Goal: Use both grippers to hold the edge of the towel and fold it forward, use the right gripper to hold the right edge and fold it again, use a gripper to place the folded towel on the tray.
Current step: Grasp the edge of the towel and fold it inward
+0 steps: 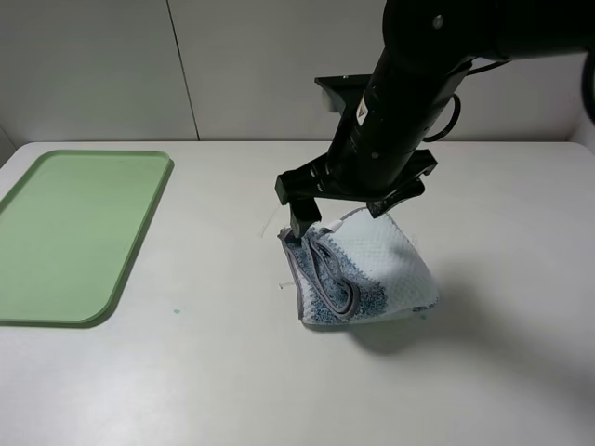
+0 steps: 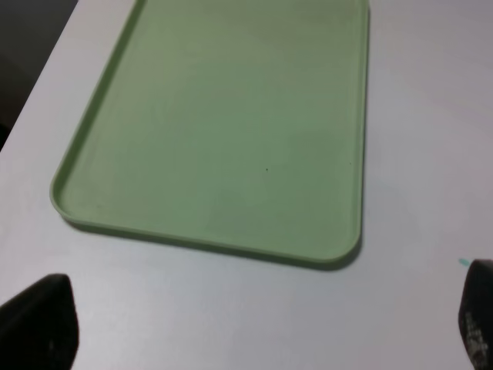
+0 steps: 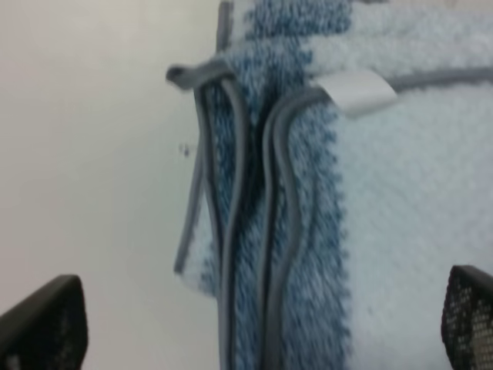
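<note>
The towel (image 1: 381, 265), white with blue-grey stripes, lies folded and bunched on the white table right of centre. Its grey hem (image 3: 231, 231) runs in several stacked folds in the right wrist view, with a small corner loop (image 3: 189, 75) and a white label (image 3: 354, 91). My right gripper (image 1: 349, 212) hangs open just over the towel's far left side, fingers spread wide on either side of it (image 3: 254, 327). The light green tray (image 1: 74, 223) lies empty at the far left. My left gripper (image 2: 258, 327) is open and empty above the table near the tray (image 2: 231, 116).
The black right arm (image 1: 409, 84) reaches in from the upper right and hides the towel's far edge. A small green speck (image 1: 174, 311) marks the table beside the tray. A white panelled wall stands behind the table.
</note>
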